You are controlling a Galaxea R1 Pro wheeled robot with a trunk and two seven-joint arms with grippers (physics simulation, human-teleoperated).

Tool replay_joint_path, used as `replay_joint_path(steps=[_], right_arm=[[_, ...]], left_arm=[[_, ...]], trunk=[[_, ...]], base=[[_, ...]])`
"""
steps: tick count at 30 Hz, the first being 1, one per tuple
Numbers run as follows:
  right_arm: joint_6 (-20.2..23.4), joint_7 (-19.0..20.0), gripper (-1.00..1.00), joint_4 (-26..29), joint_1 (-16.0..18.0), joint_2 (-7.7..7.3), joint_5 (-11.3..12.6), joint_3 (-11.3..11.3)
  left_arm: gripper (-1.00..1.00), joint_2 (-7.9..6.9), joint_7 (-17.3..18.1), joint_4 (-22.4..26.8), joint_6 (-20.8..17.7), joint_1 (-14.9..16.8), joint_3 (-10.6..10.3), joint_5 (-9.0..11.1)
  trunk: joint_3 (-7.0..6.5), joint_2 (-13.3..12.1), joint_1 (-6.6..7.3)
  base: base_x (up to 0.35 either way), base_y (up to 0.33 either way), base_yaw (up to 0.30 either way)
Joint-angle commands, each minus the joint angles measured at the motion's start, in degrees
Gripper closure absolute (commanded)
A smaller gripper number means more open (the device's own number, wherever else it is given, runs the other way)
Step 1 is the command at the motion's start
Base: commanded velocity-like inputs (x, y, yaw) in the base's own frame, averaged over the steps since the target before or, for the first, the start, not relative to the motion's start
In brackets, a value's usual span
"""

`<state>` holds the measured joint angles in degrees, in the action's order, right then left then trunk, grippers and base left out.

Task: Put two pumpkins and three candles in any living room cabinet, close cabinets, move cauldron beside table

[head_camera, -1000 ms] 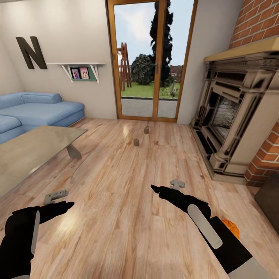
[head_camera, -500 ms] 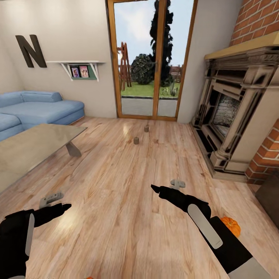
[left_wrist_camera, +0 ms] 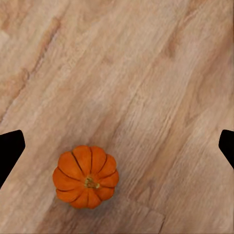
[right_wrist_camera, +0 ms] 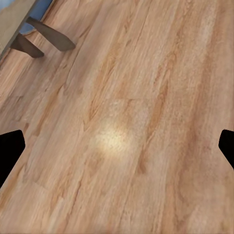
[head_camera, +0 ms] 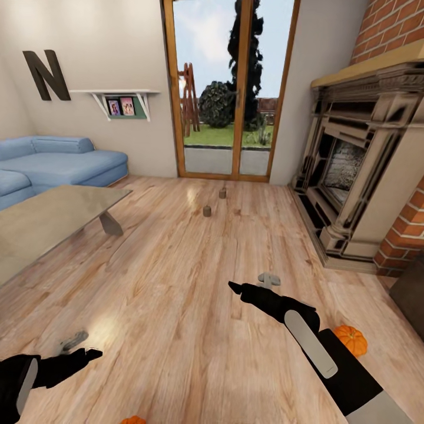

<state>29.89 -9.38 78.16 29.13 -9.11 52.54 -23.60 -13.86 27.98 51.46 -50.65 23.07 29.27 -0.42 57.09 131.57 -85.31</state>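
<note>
At nine o'clock in the head view sits the blue sofa point(head_camera: 59, 165), with the table point(head_camera: 53, 221) just in front of it, its glossy grey top reflecting the room and one slanted leg point(head_camera: 111, 224) showing at its near corner. On the wall above hang a dark letter N point(head_camera: 47, 75) and a white shelf point(head_camera: 121, 100) with small pictures.

At about seven o'clock the left gripper point(head_camera: 88, 353) hovers low over the wooden floor point(head_camera: 176, 282). In the left wrist view its two dark fingertips point(left_wrist_camera: 10, 148) stand far apart at the frame's edges, so the jaws are spread wide with nothing between them; one pumpkin point(left_wrist_camera: 86, 176) lies on the boards under it, stem up, nearer one fingertip than the other. In the head view that pumpkin point(head_camera: 133, 420) just peeks in at six o'clock.

At twelve o'clock, before the glass door point(head_camera: 229, 88), two candles point(head_camera: 207, 211) stand upright on the floor, near each other but apart; the farther one point(head_camera: 222, 193) is closer to the door.

At about five o'clock the right gripper point(head_camera: 235, 288) points forward above the floor. The right wrist view shows its fingertips point(right_wrist_camera: 10, 146) spread wide over bare boards, holding nothing, the table's legs point(right_wrist_camera: 46, 41) beyond. A second pumpkin point(head_camera: 350, 340) rests on the floor just beside the right forearm.

At three o'clock stands the stone fireplace point(head_camera: 359, 171) set in brick point(head_camera: 406, 235).
</note>
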Motion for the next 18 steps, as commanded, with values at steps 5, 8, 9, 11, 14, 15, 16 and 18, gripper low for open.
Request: replay_joint_path(steps=[5, 8, 9, 11, 14, 15, 16, 18], right_arm=[[0.1, -0.5, -1.0, 0.1, 0.1, 0.43, 0.6, -0.1], [0.1, -0.5, -1.0, 0.1, 0.1, 0.43, 0.6, -0.1], [0.1, -0.5, -1.0, 0.1, 0.1, 0.43, 0.6, -0.1], [0.2, -0.6, -1.0, 0.8, 0.1, 1.22, 0.6, -0.5], [0.3, -0.7, -1.0, 1.7, 0.1, 1.98, 0.6, -1.6], [0.3, -0.8, -1.0, 1.9, 0.1, 2.16, 0.6, -1.8], [0.3, -0.8, -1.0, 1.9, 0.1, 2.19, 0.6, -1.9], [0.3, -0.8, -1.0, 1.9, 0.1, 2.34, 0.7, -2.0]], left_arm=[[-1.0, -0.21, 0.4, -10.4, 7.0, 0.0, 0.0, 0.1], [-1.0, -0.21, 0.4, -10.4, 7.0, 0.0, 0.0, 0.1], [-1.0, -0.21, 0.4, -10.4, 7.0, 0.0, 0.0, 0.1], [-1.0, -0.46, 0.4, -13.0, 8.9, 0.0, 0.2, 0.1], [-1.0, -0.74, 0.5, -14.3, 9.9, 0.0, 0.4, 0.2], [-1.0, -1.07, 0.6, -14.6, 10.1, 0.0, 0.5, 0.2], [-1.0, -1.28, 0.7, -14.6, 10.2, 0.0, 0.5, 0.3], [-1.0, -2.38, 1.8, -14.7, 10.3, 0.0, 0.5, 1.0]], trunk=[[0.95, 2.0, -1.09], [1.49, 3.2, -1.75], [1.67, 3.6, -1.97], [2.03, 4.5, -2.41], [2.57, 5.7, -3.07], [2.75, 6.1, -3.29], [2.93, 6.5, -3.51], [3.29, 7.3, -3.95]], base=[[0.0, 0.0, 0.0], [0.0, 0.0, 0.0], [0.0, 0.0, 0.0], [0.0, 0.0, 0.0], [0.0, 0.0, 0.0], [0.0, 0.0, 0.0], [0.0, 0.0, 0.0], [0.0, 0.0, 0.0]])
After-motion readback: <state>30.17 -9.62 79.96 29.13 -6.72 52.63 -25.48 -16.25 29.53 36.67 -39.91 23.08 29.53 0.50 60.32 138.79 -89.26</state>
